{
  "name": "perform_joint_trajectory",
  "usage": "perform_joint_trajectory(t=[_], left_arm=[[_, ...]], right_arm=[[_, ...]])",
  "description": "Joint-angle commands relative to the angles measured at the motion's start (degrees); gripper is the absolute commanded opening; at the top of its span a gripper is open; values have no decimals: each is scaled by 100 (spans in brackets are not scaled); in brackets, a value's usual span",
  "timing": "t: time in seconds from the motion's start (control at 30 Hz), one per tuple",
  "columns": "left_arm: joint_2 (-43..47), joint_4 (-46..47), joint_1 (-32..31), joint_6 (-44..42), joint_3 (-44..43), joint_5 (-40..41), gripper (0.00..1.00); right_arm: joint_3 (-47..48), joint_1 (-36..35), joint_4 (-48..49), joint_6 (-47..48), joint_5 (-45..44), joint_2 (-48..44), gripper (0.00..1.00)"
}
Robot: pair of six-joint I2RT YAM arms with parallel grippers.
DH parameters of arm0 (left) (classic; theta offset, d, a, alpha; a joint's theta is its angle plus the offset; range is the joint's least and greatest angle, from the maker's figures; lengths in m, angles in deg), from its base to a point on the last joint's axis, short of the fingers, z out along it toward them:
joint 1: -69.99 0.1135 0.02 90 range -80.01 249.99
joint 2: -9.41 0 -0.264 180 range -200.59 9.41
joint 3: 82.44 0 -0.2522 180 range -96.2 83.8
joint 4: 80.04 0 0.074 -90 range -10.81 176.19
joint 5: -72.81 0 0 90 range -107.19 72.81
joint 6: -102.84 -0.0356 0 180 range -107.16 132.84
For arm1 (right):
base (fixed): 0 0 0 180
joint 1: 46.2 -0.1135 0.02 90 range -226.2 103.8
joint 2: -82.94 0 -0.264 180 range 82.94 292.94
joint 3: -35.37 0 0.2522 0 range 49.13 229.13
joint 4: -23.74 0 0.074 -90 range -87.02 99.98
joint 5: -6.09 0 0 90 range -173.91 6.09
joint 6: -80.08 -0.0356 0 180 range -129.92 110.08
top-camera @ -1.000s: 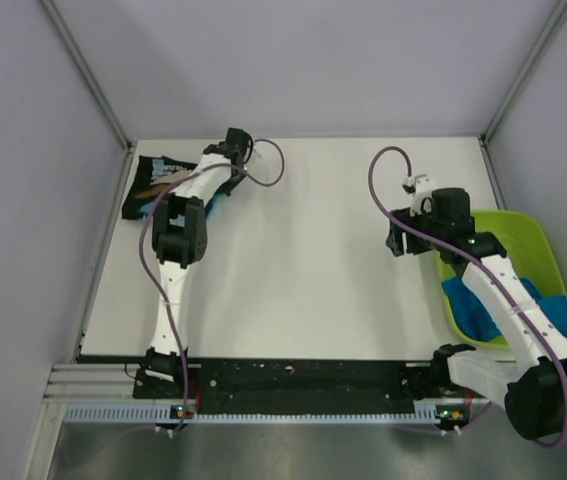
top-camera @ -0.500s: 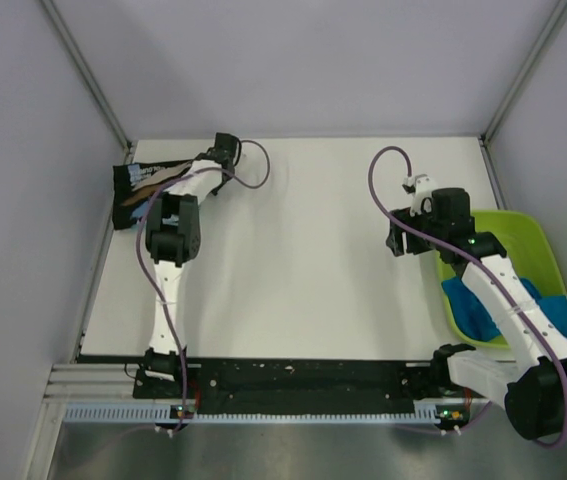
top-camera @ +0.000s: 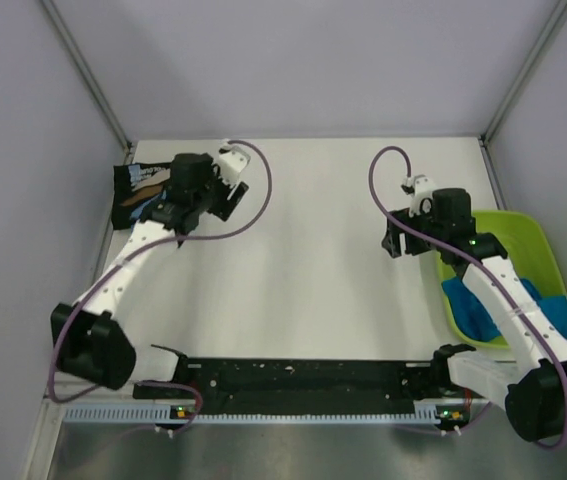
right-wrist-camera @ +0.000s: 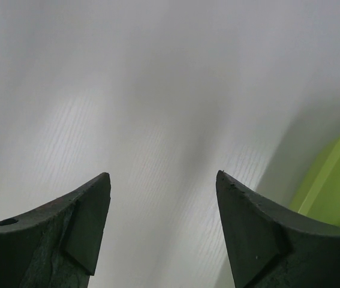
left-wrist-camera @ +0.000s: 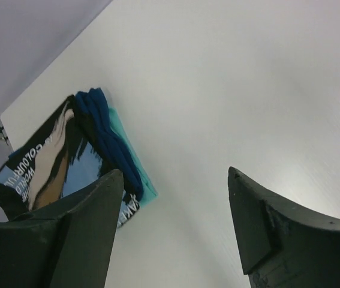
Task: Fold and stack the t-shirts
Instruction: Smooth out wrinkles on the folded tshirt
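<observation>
**T-shirt pile off to one side of the left fingers; both grippers spread and empty**

The folded t-shirts (left-wrist-camera: 68, 156) lie in a pile on the white table (top-camera: 313, 260). In the left wrist view the pile sits ahead of the left gripper (left-wrist-camera: 174, 171) and off to the side of its left-hand finger (left-wrist-camera: 68, 234), which hides the pile's near corner. The pile shows three parts:

- a black shirt (left-wrist-camera: 35, 171) with tan and light-blue print and white lettering
- a dark blue fold (left-wrist-camera: 107, 141) along the edge facing the open table
- a teal layer (left-wrist-camera: 138, 171) protruding past that fold

The stacking order cannot be determined. Mostly bare table shows between the two fingers, which are set wide apart and hold nothing. No finger touches the cloth.

The right gripper (right-wrist-camera: 162, 174) is well apart from the pile, across the table. Its fingers are also spread, with bare table in the gap between them and nothing held. Just beyond its right-hand finger (right-wrist-camera: 271, 240) is the rim of the lime-green tub (right-wrist-camera: 337, 186).

In the top view the tub stands at the table's right edge, near the right arm. The bright blue shirts (top-camera: 478, 310) lie crumpled inside it, partly covered by that arm.
</observation>
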Motion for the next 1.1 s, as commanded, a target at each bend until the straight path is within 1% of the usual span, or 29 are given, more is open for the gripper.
perform_joint_trajectory(t=[0.0,0.03,0.1,0.13,0.17,0.23,0.3,0.4,0.43,0.47,0.57,0.63,0.67,0.77,0.9,1.07], left_arm=[[1236,770,134,448,1753,-718,76],[1684,963,178,553,2167,-666,79],[2292,1568,336,834,2992,-709,86],[2538,1858,441,1000,3380,-753,87],[2767,2201,564,1194,3793,-788,90],[2945,2878,784,1572,4366,-579,93],[3024,3510,960,1748,4875,-376,96],[3191,4662,1136,1671,5921,-848,98],[3226,5013,1145,1601,6193,-859,99],[3244,5286,1145,1617,6318,-841,99],[3209,5315,1163,1714,6302,-806,99],[3174,5315,1163,1749,6284,-718,99],[3156,5307,1163,1845,6275,-649,99],[3069,5183,1163,2004,6179,-341,99],[2998,5166,1163,2004,6135,-331,99],[2954,5157,1163,2057,6091,-208,99]], right_arm=[[-62,41,274,-55,431,-118,72],[-106,41,335,-99,483,-127,72],[-211,50,476,-108,580,-127,73],[-272,50,546,-99,650,-136,74],[-316,41,625,-291,703,-136,76],[-483,41,775,-371,791,-145,82],[-702,41,1038,-433,827,-214,86],[-1238,41,1854,-538,626,-478,88],[-1440,50,2222,-608,485,-609,88],[-1720,41,2582,-679,301,-741,88],[-2608,41,3909,-749,-244,-1032,89],[-3031,41,4456,-758,-526,-1146,89],[-3050,32,4406,-776,-605,-1208,89],[-3208,41,4554,-504,-457,-1366,89],[-3331,32,4660,-407,-474,-1559,89],[-3358,32,4695,-310,-571,-1525,89]])
